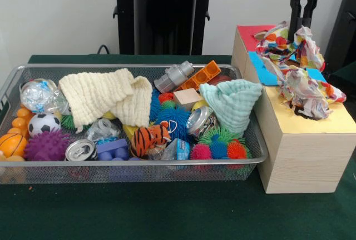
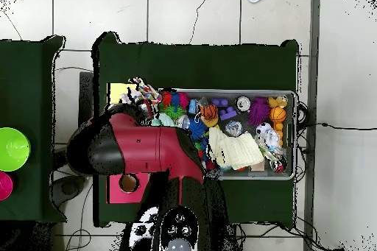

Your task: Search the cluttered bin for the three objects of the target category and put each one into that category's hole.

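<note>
1. The printed cloths (image 1: 300,68) lie crumpled along the wooden box (image 1: 303,151) top, long axis running from 11 o'clock down to 5 o'clock in the front view, lower end bunched over the yellow-surround hole (image 1: 311,119).
2. The gripper (image 1: 303,9) hangs upright above the cloths' far end, at 12 o'clock from it; it is closed.
3. The cloths mostly cover the hole.
4. The wire bin (image 1: 233,168) sits at 9 o'clock from the box.
</note>
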Robot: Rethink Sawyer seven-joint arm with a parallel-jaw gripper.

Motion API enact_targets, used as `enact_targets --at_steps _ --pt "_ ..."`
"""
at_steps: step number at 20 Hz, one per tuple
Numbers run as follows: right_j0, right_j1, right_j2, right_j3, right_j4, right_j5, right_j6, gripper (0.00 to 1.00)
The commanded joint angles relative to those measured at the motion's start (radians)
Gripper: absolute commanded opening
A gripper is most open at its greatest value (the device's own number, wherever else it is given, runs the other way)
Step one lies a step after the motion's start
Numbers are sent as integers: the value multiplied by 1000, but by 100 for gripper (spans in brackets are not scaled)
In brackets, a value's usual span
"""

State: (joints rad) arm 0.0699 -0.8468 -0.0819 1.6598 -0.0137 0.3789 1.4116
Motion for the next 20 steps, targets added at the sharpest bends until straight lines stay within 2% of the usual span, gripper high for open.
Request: enact_targets --at_steps 1,20 --pt "19 58 -22 116 29 -25 281 0" --pt "47 81 -28 126 79 -58 305 0"
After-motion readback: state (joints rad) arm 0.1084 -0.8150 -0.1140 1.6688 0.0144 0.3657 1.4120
